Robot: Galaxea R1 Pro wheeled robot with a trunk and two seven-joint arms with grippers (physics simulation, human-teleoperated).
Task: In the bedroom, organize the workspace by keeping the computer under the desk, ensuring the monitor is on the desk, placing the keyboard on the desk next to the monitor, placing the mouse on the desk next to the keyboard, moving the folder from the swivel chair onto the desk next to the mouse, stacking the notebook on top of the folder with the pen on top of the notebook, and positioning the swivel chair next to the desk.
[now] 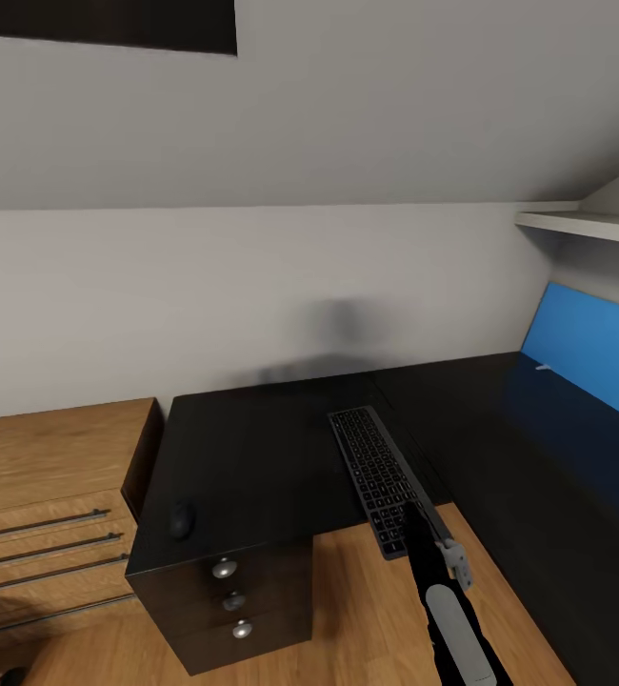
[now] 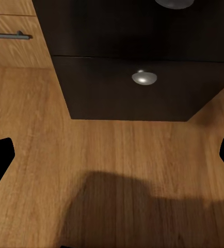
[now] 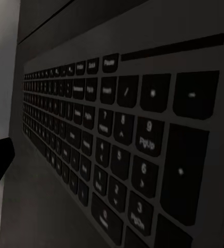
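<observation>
Keyboard [image 1: 383, 479]: near end between the right gripper's open fingers, not clamped, partly hidden by the arm; it is lying across the desk's [image 1: 252, 448] front edge, near end overhanging the floor [image 1: 367, 610]. Mouse [image 1: 181, 519]: small and dim, being seen near the desk's front left corner. Monitor [image 1: 590, 353]: partly cut off at the right. Left gripper [image 2: 112, 155]: fingertips being held wide apart over the floor, holding nothing, facing knobbed drawers [image 2: 143, 77].

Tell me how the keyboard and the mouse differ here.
The keyboard is long and rectangular; the mouse is a small dark oval. The keyboard's near end overhangs the black top's front edge at the right gripper, while the mouse lies fully supported near the left front corner. Both are dark.
</observation>
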